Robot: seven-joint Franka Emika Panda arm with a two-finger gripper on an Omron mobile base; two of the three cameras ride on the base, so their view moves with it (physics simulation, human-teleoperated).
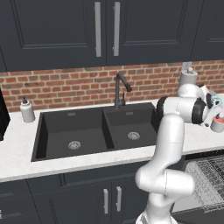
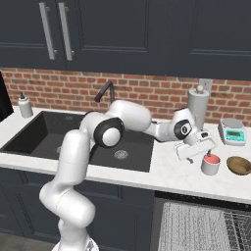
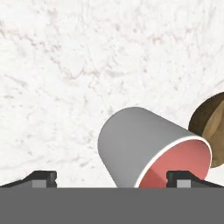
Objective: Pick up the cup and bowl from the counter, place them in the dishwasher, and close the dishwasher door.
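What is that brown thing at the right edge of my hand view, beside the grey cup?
Observer: A shallow brown bowl, standing on the counter just right of the cup and apart from it.
Operator: Is the dishwasher open?
Observer: Yes. Its wire rack shows below the counter's front edge, in front of the cup.
Operator: Anything behind the two?
Observer: A small kitchen scale sits near the brick wall, behind the bowl.

On the worktop [image 2: 171, 174], the cup [image 2: 211, 164] stands right of the sink [image 2: 73, 137] with the bowl [image 2: 238, 165] just beside it on its right, a scale [image 2: 232, 131] behind them, and the dishwasher [image 2: 206, 228] rack below.
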